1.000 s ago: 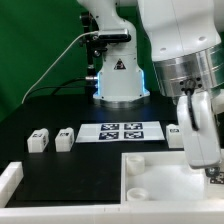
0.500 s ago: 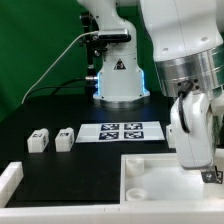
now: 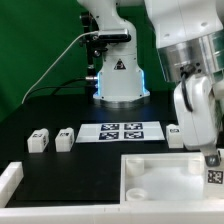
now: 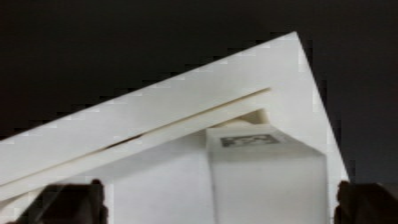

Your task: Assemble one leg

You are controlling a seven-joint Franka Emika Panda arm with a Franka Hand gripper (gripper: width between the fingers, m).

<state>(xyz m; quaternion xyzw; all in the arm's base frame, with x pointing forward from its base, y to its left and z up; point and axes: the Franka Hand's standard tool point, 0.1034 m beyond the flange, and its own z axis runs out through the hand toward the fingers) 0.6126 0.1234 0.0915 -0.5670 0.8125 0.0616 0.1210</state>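
Observation:
My gripper (image 3: 207,152) hangs over the right end of the large white tray (image 3: 150,172). In the wrist view the gripper (image 4: 217,196) is open, its two dark fingertips (image 4: 75,200) far apart. A white leg (image 4: 267,165) with a square tag stands below between them, closer to one finger, against the tray's corner (image 4: 178,110). In the exterior view this leg's tag (image 3: 213,165) shows just under the hand. Two more legs (image 3: 38,141) (image 3: 65,138) lie at the exterior view's left. Another leg (image 3: 173,133) lies beside the marker board.
The marker board (image 3: 122,130) lies flat in the table's middle. The robot's base (image 3: 118,75) stands behind it. A white rimmed piece (image 3: 9,179) sits at the front of the exterior view's left.
The hand dipped lower over the tray half a second ago, then rose and shifted toward the exterior view's right. The tagged leg under it now shows more clearly.

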